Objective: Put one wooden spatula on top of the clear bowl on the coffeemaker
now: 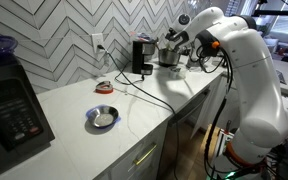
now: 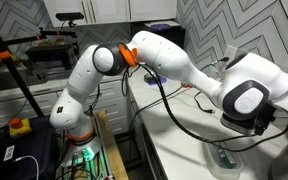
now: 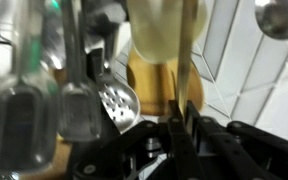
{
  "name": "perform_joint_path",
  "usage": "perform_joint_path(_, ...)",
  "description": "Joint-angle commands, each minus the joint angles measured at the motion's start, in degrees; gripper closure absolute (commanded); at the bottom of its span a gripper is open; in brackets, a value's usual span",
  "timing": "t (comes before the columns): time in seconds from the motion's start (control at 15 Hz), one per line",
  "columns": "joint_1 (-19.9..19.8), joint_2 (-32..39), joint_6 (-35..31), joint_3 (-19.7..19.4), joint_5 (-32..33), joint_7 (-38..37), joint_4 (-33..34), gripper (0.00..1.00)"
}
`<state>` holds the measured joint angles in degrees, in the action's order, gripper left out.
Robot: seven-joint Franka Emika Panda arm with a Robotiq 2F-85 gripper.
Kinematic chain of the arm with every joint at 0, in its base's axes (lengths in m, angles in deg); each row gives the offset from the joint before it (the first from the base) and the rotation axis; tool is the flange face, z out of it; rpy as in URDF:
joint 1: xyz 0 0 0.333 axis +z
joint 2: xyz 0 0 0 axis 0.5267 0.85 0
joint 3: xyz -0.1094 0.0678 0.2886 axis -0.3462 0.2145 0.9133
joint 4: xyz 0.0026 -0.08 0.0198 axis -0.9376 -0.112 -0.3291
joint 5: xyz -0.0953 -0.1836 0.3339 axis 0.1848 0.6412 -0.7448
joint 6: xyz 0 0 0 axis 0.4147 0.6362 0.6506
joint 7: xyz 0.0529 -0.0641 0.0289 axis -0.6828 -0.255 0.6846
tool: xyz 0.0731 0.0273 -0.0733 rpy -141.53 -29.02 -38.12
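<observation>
In the wrist view my gripper (image 3: 182,122) is shut on the slim pale handle of a wooden spatula (image 3: 189,60), which stands upright among other utensils. A broad pale wooden head (image 3: 159,30) and a darker wooden one show behind it. In an exterior view my gripper (image 1: 177,42) hangs over the utensil pot (image 1: 169,56) at the far end of the counter. The black coffeemaker (image 1: 141,55) stands just beside the pot, with its cord trailing across the counter. I cannot make out a clear bowl on top of it.
Metal utensils crowd the pot: a slotted spoon (image 3: 115,100), dark handles (image 3: 24,110) and a ladle (image 3: 280,15). A small bowl (image 1: 102,118) and a red item (image 1: 104,87) lie on the white counter (image 1: 74,140). A big black keypad appliance (image 1: 12,110) stands near. The arm (image 2: 164,60) fills an exterior view.
</observation>
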<state>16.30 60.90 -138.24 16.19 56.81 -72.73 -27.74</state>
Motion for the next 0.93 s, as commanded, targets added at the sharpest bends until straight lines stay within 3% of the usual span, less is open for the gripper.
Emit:
perform_joint_path(0.0,4.99,-5.94,-8.03,-7.22,1.61,-1.78,-3.86,0.99)
perform_joint_path(0.07,6.12,-7.35,-9.40,-9.04,1.44,-1.26,-4.01,0.98)
perform_joint_path(0.33,7.91,-21.56,-6.39,-5.03,3.59,6.37,-13.05,0.98)
perform_joint_path(0.53,11.31,-30.57,-2.07,-8.60,6.82,9.61,-21.11,0.98)
perform_joint_path(0.87,12.44,-45.00,5.99,-10.62,11.51,3.42,-30.80,0.98)
